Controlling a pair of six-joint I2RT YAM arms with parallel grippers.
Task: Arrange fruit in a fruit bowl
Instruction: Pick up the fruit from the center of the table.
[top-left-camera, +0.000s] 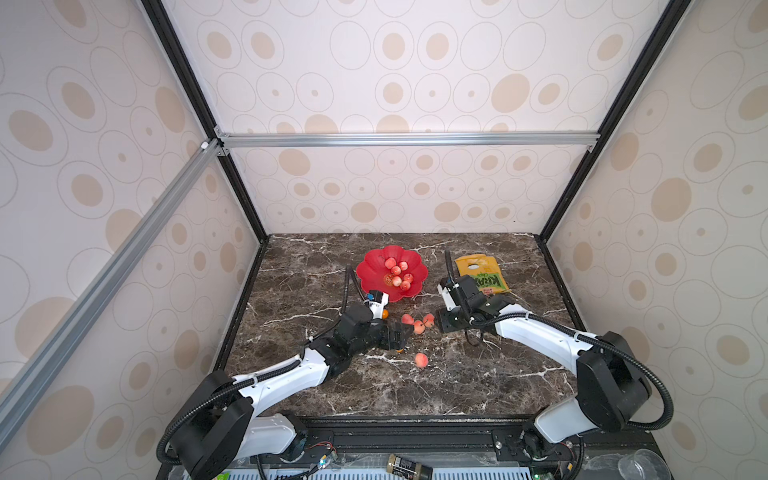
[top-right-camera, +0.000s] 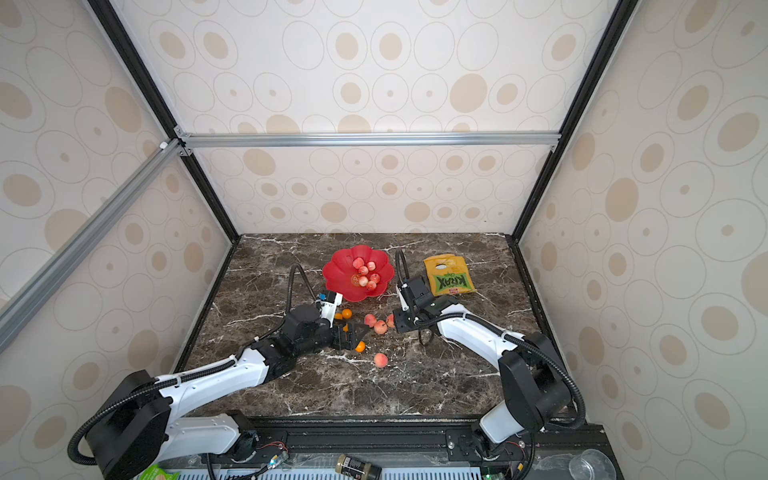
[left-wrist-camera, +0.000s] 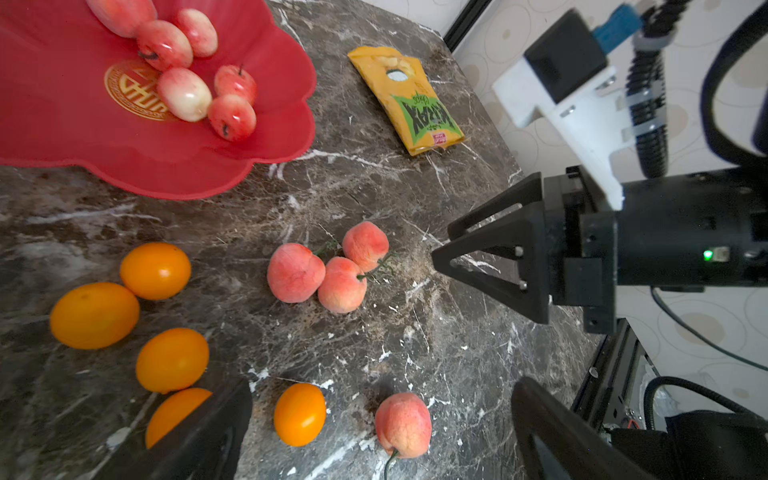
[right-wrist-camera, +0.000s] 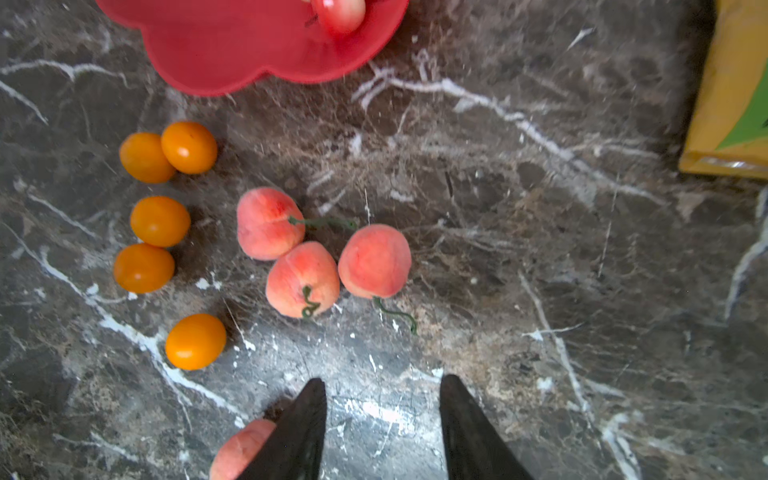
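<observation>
Right gripper (right-wrist-camera: 382, 378): fingers part open, nothing between them. It sits just right of the cluster (right-wrist-camera: 305, 278) of three touching pink fruit, tips aimed at it. My read: you are lining up on one of the three, with the gap a little wider than a fruit so the neighbours are not knocked. The curly stems lie close together, so watch for a snag.

Left gripper (left-wrist-camera: 382, 384): fingers spread wide, holding nothing. It waits by the orange fruit (left-wrist-camera: 156, 270) on the left, likely staged for those.

Bowl (top-left-camera: 372, 266): far centre of the table (top-left-camera: 415, 386), with the snack bag (top-left-camera: 482, 274) to its right.

Count:
- **Pink:** six in the bowl, gathered about its gold mark (left-wrist-camera: 137, 91), probably where the dish dips. Four on the table: the cluster plus a lone pink fruit (left-wrist-camera: 403, 424) nearer.
- **Orange:** five seen, all on the table, none in the bowl. One is half hidden by a left finger.
</observation>
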